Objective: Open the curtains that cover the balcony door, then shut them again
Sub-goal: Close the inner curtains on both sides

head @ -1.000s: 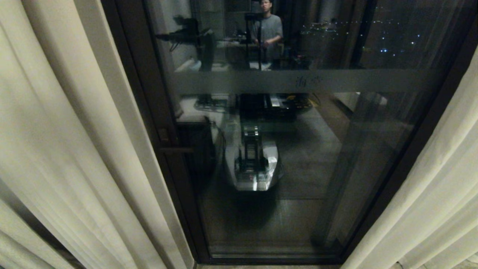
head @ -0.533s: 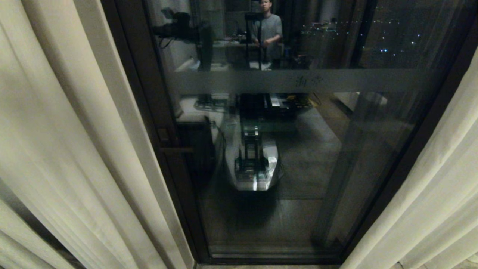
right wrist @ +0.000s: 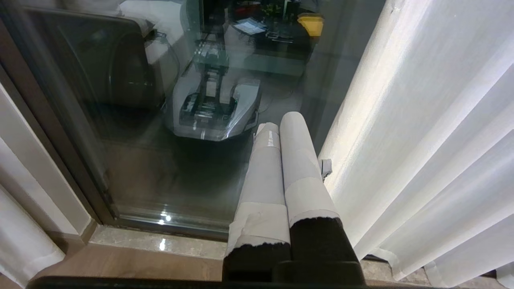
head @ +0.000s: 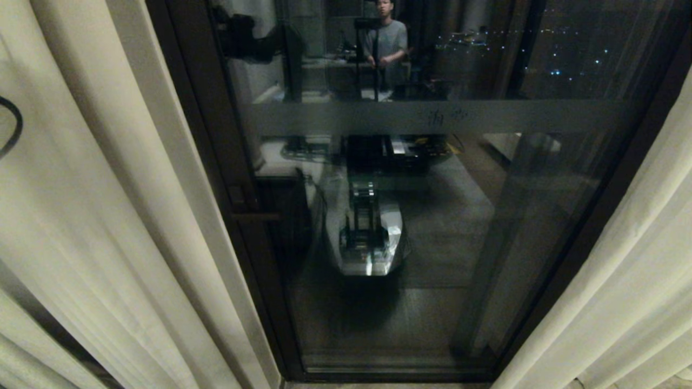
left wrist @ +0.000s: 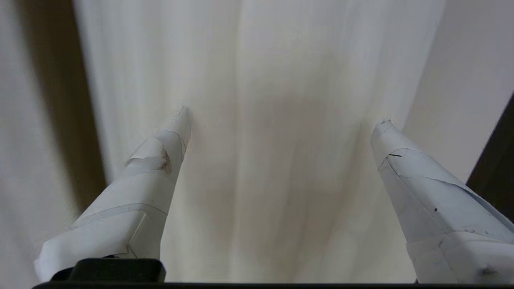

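Cream curtains (head: 108, 216) parted | left pincer (left wrist: 281, 116) spread wide facing fabric | right pincer (right wrist: 281, 124) clenched, empty

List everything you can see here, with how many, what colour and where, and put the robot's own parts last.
curtains: two, cream, pulled aside to the left and right of the door
door: one, glass in a dark frame, centre, uncovered
frosted band: one, pale grey, across the upper glass
handle: one, dark, on the door's left frame
person: one, grey shirt, reflected at the top of the glass
floor sill: one, pale stone, below the door
cable: one, black, at the left edge over the left curtain
left gripper: one, white-taped fingers open, facing the left curtain
right gripper: one, white-taped fingers shut, low beside the right curtain
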{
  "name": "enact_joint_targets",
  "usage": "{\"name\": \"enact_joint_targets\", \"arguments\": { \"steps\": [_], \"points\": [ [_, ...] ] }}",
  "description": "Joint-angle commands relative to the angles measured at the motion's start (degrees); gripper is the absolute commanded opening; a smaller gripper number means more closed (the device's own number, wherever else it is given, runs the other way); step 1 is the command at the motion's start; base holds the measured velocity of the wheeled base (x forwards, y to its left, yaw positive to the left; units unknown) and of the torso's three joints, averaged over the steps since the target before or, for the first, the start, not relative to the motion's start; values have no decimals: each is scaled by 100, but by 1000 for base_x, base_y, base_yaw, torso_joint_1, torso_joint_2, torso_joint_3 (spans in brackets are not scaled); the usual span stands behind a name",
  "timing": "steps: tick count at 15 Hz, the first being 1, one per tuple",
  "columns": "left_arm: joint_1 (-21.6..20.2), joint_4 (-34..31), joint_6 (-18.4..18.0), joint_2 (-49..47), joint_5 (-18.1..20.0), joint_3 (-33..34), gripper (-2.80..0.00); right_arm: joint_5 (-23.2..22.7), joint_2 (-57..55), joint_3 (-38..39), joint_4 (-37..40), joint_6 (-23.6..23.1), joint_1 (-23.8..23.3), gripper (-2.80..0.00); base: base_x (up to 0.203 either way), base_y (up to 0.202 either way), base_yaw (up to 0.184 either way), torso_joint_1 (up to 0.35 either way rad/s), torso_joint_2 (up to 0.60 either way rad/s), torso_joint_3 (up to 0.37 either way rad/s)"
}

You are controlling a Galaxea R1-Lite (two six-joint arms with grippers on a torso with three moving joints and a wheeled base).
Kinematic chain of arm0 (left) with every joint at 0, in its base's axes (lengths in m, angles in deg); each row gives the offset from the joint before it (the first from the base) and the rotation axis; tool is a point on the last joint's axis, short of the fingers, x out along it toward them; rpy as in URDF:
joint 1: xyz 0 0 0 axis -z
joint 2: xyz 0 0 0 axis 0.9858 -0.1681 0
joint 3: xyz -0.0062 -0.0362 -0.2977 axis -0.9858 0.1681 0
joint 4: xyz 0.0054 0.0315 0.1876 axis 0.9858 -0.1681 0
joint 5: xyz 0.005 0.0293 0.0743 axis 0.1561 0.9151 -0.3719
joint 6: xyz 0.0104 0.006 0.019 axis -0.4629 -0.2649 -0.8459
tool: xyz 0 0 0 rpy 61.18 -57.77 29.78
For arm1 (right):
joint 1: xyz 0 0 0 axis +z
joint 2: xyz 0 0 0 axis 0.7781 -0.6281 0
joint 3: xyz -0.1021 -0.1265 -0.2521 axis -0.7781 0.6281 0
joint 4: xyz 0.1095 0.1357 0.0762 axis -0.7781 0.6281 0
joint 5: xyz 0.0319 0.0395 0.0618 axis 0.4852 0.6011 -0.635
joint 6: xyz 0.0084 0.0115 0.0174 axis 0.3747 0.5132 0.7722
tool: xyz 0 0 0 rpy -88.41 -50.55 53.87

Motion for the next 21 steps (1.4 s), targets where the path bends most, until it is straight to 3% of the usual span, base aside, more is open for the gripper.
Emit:
{"name": "enact_joint_targets", "arguments": {
  "steps": [1, 8, 9, 14, 17, 21],
  "points": [
    [-31, 47, 67, -592, 94, -320, 0, -6, -9, 1, 0, -3, 4, -280, 0, 0, 0, 0, 0, 0],
    [-20, 496, 68, -1093, 311, -430, 0, -6, -9, 1, 0, -3, 4, -280, 0, 0, 0, 0, 0, 0],
    [-20, 536, 67, -1134, 319, -428, -280, 0, -9, 1, 0, -3, 4, -280, 0, 0, 0, 0, 0, 0],
    [-20, 567, 24, -1302, 618, -579, -280, -6, -9, 1, 0, -3, 4, -280, 0, 0, 0, 0, 0, 0],
    [4, 1011, 32, -1307, 636, -557, -280, -6, -9, 1, 0, -3, -5, -280, 0, 0, 0, 0, 0, 0],
    [248, 1040, 42, -1056, 612, -505, -280, -6, -9, 1, 0, -3, 4, -280, 0, 0, 0, 0, 0, 0]
  ]
}}
